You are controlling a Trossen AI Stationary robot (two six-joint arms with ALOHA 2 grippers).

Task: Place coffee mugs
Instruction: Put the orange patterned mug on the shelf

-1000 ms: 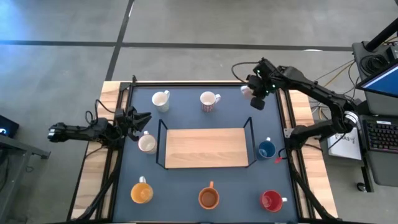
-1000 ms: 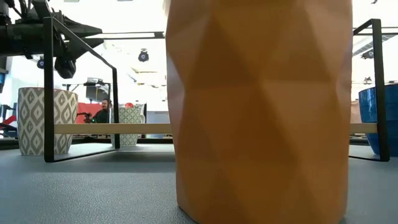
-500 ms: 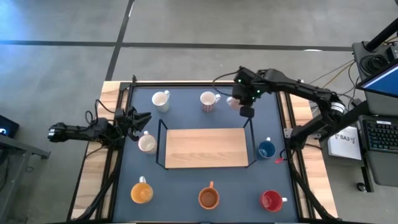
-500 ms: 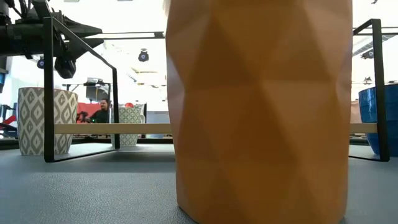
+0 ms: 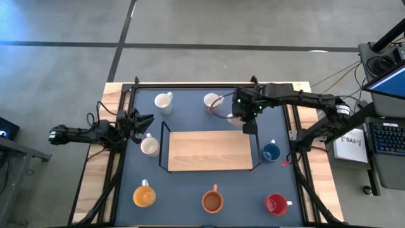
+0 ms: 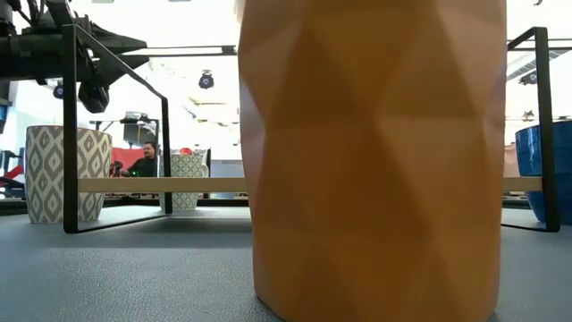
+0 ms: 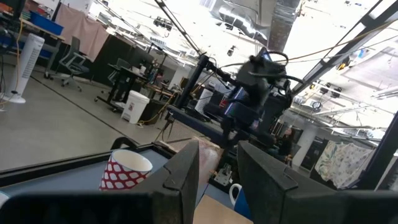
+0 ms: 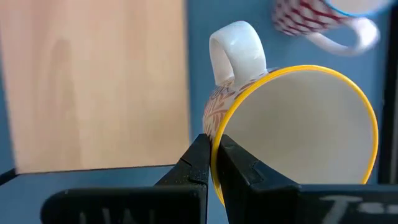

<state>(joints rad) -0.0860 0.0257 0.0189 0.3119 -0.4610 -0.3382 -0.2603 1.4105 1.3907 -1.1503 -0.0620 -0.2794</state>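
My right gripper (image 5: 244, 116) is shut on a cream mug (image 8: 292, 130) with a yellow rim, orange pattern and white handle. It hangs over the far right corner of the black wire rack (image 5: 255, 126) around the wooden board (image 5: 210, 150). My left gripper (image 7: 217, 180) is open and waits at the table's left side, beside a white mug (image 5: 150, 146). Other mugs stand on the blue mat: white (image 5: 163, 101), red-patterned (image 5: 212, 102), blue (image 5: 271, 152), two orange (image 5: 144, 196) (image 5: 212, 201) and red (image 5: 276, 204). My right gripper pinches the mug's wall at the yellow rim (image 8: 216, 144), next to the handle (image 8: 236, 50). One finger (image 8: 239, 168) is inside the mug and the other (image 8: 193, 165) outside. The fingers come from above, pointing down. The mug hangs below them, lifted clear, its mouth facing up.
The board inside the rack is bare. The red-patterned mug (image 8: 311, 15) stands close beyond the held mug. In the low view an orange mug (image 6: 375, 152) fills the middle, with patterned mugs (image 6: 58, 170) behind at the left and the blue one (image 6: 545, 170) at the right.
My right gripper has carried the mug from the table's far right corner toward the left and the near edge, ending over the rack's far right corner. It stays shut on the mug throughout. The left arm has kept still.
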